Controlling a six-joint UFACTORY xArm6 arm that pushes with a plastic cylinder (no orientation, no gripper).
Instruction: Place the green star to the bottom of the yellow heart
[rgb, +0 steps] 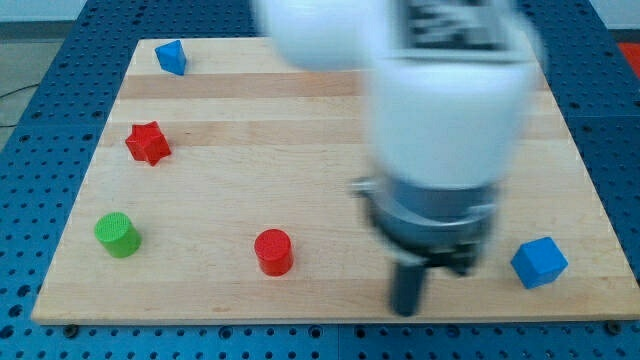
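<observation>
Neither the green star nor the yellow heart shows in the camera view; the large blurred white arm (440, 90) hides much of the board's top and right. The dark rod hangs below the arm, and my tip (405, 311) is near the board's bottom edge, right of centre. It is to the right of a red cylinder (273, 251) and to the left of a blue cube (539, 262), touching neither.
A blue block (172, 57) sits at the top left corner of the wooden board (230, 190). A red star (148, 143) lies at the left, and a green cylinder (118, 235) sits below it near the left edge.
</observation>
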